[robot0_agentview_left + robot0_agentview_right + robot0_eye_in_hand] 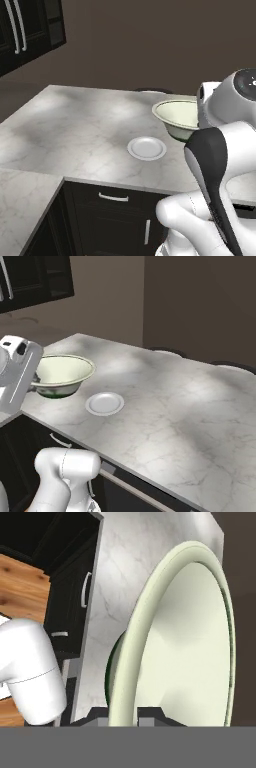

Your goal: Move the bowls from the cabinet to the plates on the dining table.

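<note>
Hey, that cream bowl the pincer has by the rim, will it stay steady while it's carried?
The cream bowl looks rigid, so it shouldn't flex. It is wide and pinched at one rim edge only, so it may tilt. Its glossy surface could let it slip.

Brown wall [150,40] at 12 o'clock in both base views, plain. Dark curved chair back [152,90] at 12 o'clock in the left base view, low against the wall. Right base view: second chair back [232,365] at 2 o'clock. Wood-plank floor [20,577] at 9 o'clock in the hand view.
</note>
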You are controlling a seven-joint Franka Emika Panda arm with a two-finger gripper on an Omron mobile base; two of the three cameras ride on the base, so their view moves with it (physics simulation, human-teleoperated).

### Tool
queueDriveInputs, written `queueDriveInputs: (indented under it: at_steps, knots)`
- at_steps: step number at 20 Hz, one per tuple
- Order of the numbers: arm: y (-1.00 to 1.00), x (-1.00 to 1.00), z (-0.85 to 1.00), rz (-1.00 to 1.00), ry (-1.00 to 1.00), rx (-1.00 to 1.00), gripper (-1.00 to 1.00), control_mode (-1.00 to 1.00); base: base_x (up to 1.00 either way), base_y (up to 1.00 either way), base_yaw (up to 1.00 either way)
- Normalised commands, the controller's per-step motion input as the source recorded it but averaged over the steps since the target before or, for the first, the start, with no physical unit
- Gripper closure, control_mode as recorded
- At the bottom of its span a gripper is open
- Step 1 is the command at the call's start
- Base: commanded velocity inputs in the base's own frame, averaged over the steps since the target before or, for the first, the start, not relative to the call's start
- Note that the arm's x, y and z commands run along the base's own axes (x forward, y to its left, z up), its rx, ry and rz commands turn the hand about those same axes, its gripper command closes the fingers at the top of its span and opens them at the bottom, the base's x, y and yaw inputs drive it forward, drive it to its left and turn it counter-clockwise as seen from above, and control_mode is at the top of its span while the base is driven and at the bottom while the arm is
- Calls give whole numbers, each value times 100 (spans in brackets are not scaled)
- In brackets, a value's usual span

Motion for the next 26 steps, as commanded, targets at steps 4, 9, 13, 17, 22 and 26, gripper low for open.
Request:
queueDriveInputs:
  at_steps: [4,9,13,17,22,26]
  knots:
    - [0,39,-25,-5,2,0,100,-100,0,0,0]
    - [0,35,-31,-7,0,0,100,-100,0,0,0]
    - [0,33,-34,-7,0,0,100,-100,0,0,0]
    - [1,36,-25,-5,1,0,100,-100,0,0,0]
    - [8,41,-27,-5,1,0,100,-100,0,0,0]
    - [15,41,-22,-3,4,0,100,-100,0,0,0]
